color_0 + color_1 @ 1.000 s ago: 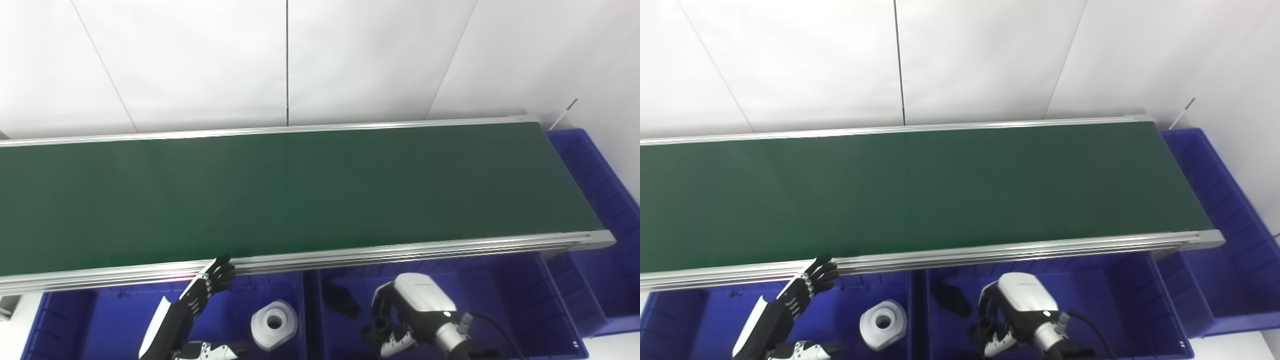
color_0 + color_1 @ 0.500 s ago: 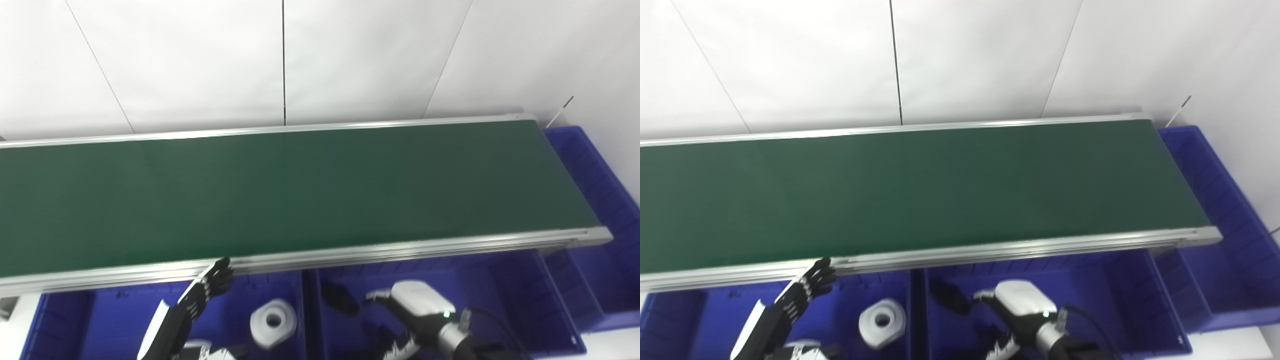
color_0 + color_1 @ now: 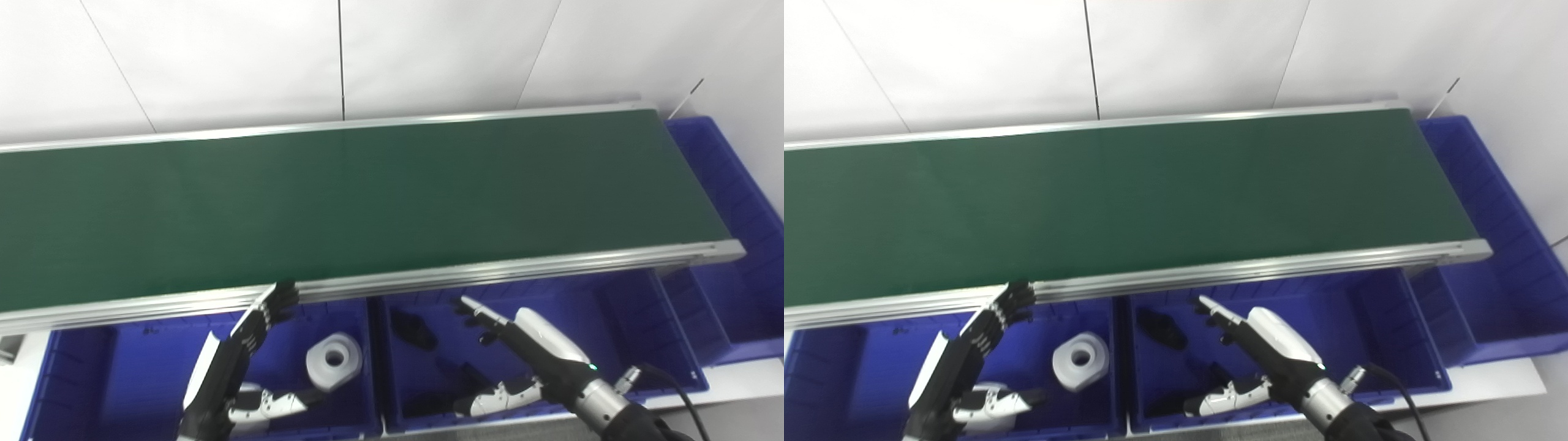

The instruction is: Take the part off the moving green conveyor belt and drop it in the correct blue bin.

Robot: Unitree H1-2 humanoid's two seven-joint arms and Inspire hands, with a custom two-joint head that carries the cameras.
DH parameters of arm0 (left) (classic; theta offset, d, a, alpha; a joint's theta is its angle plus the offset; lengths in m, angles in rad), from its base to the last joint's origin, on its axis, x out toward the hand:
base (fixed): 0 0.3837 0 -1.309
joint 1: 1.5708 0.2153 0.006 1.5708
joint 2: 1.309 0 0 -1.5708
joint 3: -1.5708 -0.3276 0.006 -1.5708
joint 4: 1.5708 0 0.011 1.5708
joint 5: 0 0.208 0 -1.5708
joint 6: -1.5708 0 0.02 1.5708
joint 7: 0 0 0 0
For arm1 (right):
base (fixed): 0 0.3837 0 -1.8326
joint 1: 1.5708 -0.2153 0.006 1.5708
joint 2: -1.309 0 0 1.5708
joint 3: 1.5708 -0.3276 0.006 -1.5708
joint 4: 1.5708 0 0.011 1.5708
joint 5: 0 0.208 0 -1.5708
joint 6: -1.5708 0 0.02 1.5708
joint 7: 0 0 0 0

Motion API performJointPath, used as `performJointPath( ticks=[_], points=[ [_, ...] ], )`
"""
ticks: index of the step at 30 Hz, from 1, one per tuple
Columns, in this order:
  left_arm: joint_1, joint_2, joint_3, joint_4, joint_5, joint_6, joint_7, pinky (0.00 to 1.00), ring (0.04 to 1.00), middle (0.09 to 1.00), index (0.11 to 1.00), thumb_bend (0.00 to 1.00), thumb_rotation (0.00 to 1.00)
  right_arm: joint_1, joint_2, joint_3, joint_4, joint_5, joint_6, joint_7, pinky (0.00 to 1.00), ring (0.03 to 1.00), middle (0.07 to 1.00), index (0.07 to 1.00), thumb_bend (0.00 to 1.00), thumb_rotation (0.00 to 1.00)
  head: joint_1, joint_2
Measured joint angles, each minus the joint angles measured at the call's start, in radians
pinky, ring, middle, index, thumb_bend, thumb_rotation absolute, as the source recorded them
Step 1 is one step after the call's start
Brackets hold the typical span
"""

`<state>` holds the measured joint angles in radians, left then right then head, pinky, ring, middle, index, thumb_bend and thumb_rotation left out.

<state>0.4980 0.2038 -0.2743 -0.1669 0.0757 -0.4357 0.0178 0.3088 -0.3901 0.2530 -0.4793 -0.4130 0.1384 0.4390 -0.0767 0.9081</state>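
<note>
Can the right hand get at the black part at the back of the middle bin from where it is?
Probably yes. The right hand is open, over the same middle bin, and the black part lies uncovered just ahead of its fingertips, with nothing between them.

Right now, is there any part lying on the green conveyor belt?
No, the green conveyor belt is bare along its whole visible length; the white part lies in a blue bin below it.

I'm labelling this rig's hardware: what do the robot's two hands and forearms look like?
Both hands, left hand and right hand, have white shell backs, white-and-black segmented fingers and white-and-black thumbs. The right wrist has a silver metal cuff, a small green light and a black cable.
</note>
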Motion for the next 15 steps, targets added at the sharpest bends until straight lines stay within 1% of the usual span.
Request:
performJointPath(
  ticks=[2, 4, 5, 8, 12, 13, 14, 15],
  points=[
    [-0.001, -0.010, -0.005, 0.000, 0.002, 0.000, 0.000, 0.84, 0.874, 0.904, 0.899, 0.80, 0.30, 0.023, 0.009, -0.004, -0.002, 0.041, -0.030, -0.021, 0.78, 0.884, 0.937, 0.997, 0.85, 0.51, 0.026, 0.011],
    [-0.001, -0.016, -0.007, -0.004, 0.011, 0.000, -0.001, 0.83, 0.871, 0.902, 0.900, 0.80, 0.31, 0.034, 0.017, -0.006, 0.011, 0.072, -0.052, -0.037, 0.80, 0.888, 0.943, 1.000, 0.86, 0.53, 0.028, 0.011],
    [-0.002, -0.018, -0.006, -0.006, 0.020, 0.000, -0.001, 0.83, 0.873, 0.902, 0.901, 0.80, 0.31, 0.035, 0.020, -0.008, 0.029, 0.086, -0.076, -0.047, 0.80, 0.890, 0.946, 1.000, 0.86, 0.53, 0.035, 0.012],
    [-0.003, -0.025, -0.004, -0.006, 0.041, 0.000, 0.000, 0.83, 0.876, 0.904, 0.905, 0.79, 0.33, 0.034, 0.025, -0.028, 0.071, 0.140, -0.097, -0.063, 0.83, 0.907, 0.956, 1.000, 0.88, 0.52, 0.069, 0.018],
    [-0.003, -0.041, -0.003, -0.007, 0.062, 0.000, 0.000, 0.83, 0.882, 0.906, 0.903, 0.80, 0.34, 0.035, 0.029, -0.035, 0.084, 0.170, -0.117, -0.084, 0.85, 0.922, 0.961, 1.000, 0.87, 0.50, 0.075, 0.018],
    [-0.003, -0.044, -0.002, -0.007, 0.069, 0.000, -0.001, 0.83, 0.883, 0.906, 0.903, 0.80, 0.35, 0.037, 0.033, -0.036, 0.086, 0.173, -0.121, -0.088, 0.86, 0.924, 0.963, 1.000, 0.87, 0.50, 0.112, 0.014],
    [-0.003, -0.045, -0.001, -0.007, 0.076, 0.000, 0.000, 0.83, 0.885, 0.907, 0.905, 0.79, 0.34, 0.037, 0.036, -0.037, 0.087, 0.175, -0.123, -0.095, 0.87, 0.933, 0.970, 1.000, 0.87, 0.48, 0.112, 0.014],
    [-0.004, -0.045, -0.001, -0.008, 0.085, 0.000, 0.000, 0.83, 0.886, 0.908, 0.905, 0.78, 0.33, 0.038, 0.038, -0.038, 0.093, 0.182, -0.131, -0.100, 0.88, 0.937, 0.974, 1.000, 0.87, 0.48, 0.132, -0.001]
  ],
)
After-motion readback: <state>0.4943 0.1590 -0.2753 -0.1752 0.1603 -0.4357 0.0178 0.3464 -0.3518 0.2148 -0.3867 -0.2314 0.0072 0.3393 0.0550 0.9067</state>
